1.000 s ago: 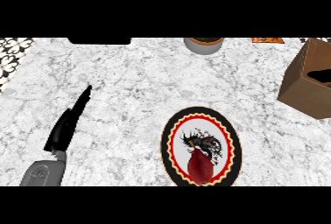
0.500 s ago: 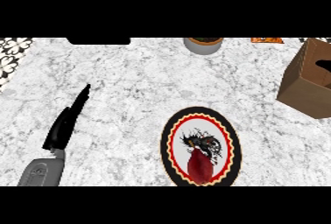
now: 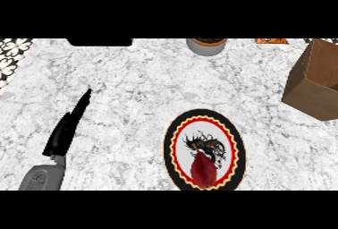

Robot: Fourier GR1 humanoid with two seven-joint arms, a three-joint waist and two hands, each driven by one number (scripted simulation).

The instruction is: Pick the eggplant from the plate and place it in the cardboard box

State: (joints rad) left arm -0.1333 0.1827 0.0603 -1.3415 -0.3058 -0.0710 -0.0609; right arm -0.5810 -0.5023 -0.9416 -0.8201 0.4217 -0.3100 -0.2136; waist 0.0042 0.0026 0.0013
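A kitchen: white marbled counter carrying a patterned plate and a grey pot.

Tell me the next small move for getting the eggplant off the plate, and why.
Probably bring the right hand in over the eggplant, since it lies untouched on the plate and no right hand shows. The left hand rests open at the lower left, away from it, while the cardboard box sits at the right edge.
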